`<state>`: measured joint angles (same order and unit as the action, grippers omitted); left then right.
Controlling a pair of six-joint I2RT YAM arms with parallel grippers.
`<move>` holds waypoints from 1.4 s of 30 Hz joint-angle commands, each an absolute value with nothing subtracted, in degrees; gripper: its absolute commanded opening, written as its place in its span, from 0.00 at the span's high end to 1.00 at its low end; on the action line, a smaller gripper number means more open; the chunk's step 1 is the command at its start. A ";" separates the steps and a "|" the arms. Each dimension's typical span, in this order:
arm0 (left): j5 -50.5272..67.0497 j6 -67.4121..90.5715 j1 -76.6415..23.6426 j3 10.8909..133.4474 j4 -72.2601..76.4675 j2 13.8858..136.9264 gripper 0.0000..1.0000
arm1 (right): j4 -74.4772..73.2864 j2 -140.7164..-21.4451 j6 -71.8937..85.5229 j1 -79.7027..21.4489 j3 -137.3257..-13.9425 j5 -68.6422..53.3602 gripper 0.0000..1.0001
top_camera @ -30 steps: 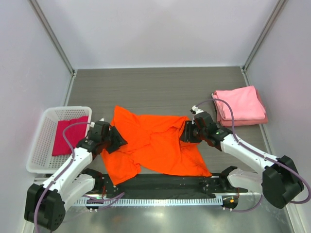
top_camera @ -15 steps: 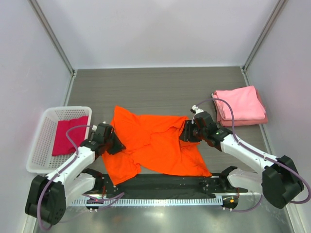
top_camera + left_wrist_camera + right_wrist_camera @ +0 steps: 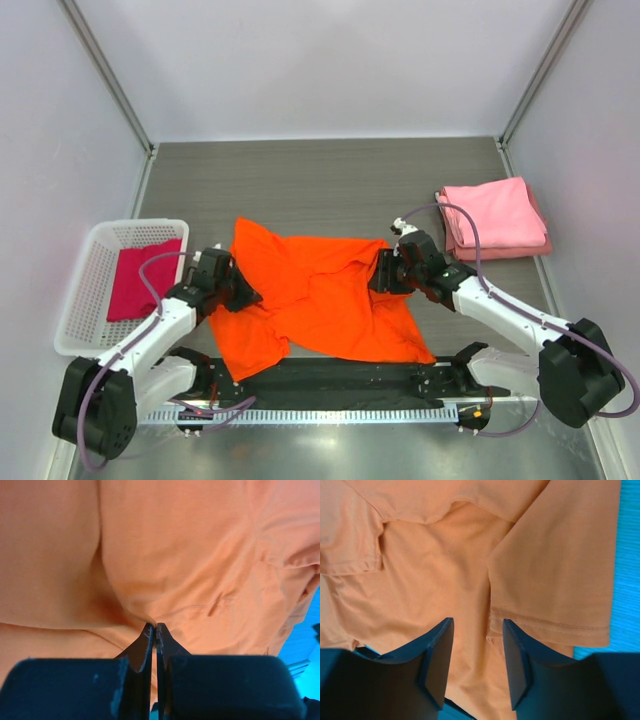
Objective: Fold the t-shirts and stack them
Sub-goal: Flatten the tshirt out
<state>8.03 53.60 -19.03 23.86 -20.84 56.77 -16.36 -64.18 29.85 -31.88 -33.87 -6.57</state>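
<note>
A bright orange t-shirt [image 3: 320, 300] lies crumpled and spread across the middle of the table. My left gripper [image 3: 243, 293] is at its left edge, and in the left wrist view the gripper [image 3: 153, 627] is shut, its tips pinching a puckered fold of the orange cloth [image 3: 175, 555]. My right gripper [image 3: 378, 272] sits at the shirt's right edge. In the right wrist view it [image 3: 477, 625] stands open just above the orange cloth [image 3: 430, 570], beside a stitched sleeve hem [image 3: 555, 625]. Folded light pink t-shirts [image 3: 495, 215] are stacked at the right. A magenta t-shirt [image 3: 145, 275] lies in the basket.
A white lattice basket [image 3: 75, 300] stands at the left edge of the table, close to my left arm. White walls close in the table on the left, right and back. A black rail [image 3: 330, 375] runs along the near edge between the arm bases.
My left gripper has gone from open to shut, pinching the orange shirt's left edge. The right gripper's jaws have widened slightly; the right arm has hardly moved.
</note>
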 commanded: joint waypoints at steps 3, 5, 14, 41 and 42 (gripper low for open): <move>7.74 51.77 -18.81 31.88 -23.28 52.83 1.00 | -19.85 -67.85 26.81 -35.15 -38.22 -0.73 0.48; 7.30 50.72 -17.41 35.14 -27.04 51.86 1.00 | -20.74 -69.16 26.46 -36.21 -39.02 1.48 0.48; 6.68 45.35 -9.76 55.27 -39.19 49.13 1.00 | -22.15 -73.65 26.19 -39.11 -40.78 7.64 0.53; 8.88 45.70 -9.49 59.59 -37.53 54.32 1.00 | -25.31 -73.48 27.60 -48.08 -42.37 17.93 0.61; 9.05 45.70 -9.49 59.59 -37.44 54.32 1.00 | -25.40 -73.48 27.51 -48.08 -42.36 17.76 0.61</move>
